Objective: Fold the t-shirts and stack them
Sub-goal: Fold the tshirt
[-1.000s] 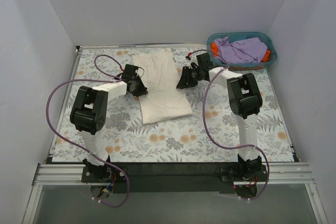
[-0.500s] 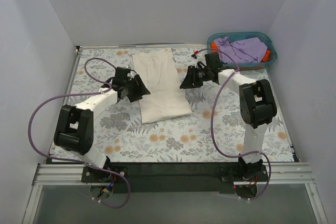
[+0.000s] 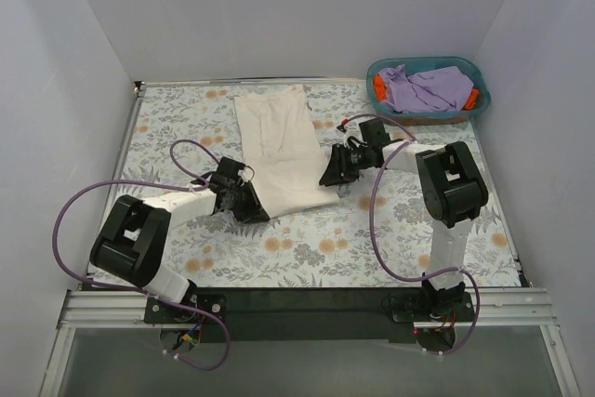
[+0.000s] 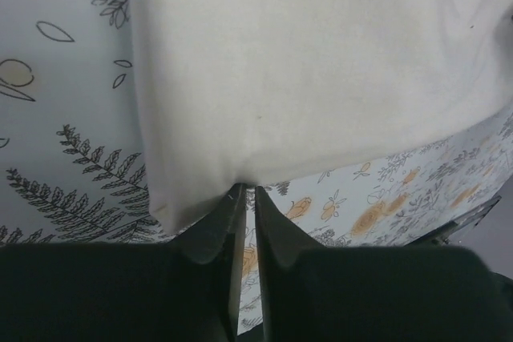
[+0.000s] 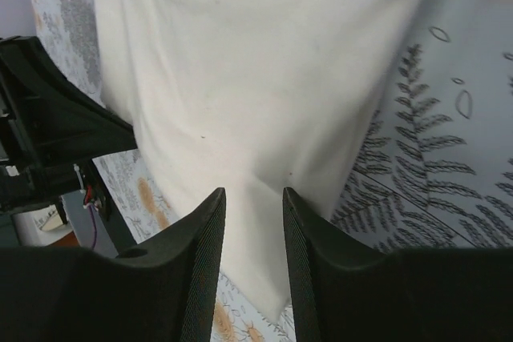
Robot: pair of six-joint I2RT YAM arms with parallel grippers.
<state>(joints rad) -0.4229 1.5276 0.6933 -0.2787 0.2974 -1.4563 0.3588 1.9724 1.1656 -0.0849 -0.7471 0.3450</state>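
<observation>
Where the two arms reach out from their bases at the near edge of the floral-printed surface, the left gripper lies nearest, low over the near left corner of the cream t-shirt. In the left wrist view its fingers are pressed almost together, with only a thin slit between them, and their tips meet the near hem of the cream cloth, which draws into a small pucker there, but the left gripper is not holding the hem. A little farther in and to the right, the right gripper sits at the near right edge of the same shirt. In the right wrist view its fingers stand partly spread, and the cream cloth shows in the gap at the right gripper; I cannot tell whether they clamp a fold or only hover over it. The shirt lies folded into a long strip, running from between the two grippers toward the far edge of the surface, slightly left of the middle. At the far right corner stands a teal basket, well apart from the shirt, holding a crumpled lavender garment with an orange-red garment showing beside it.
</observation>
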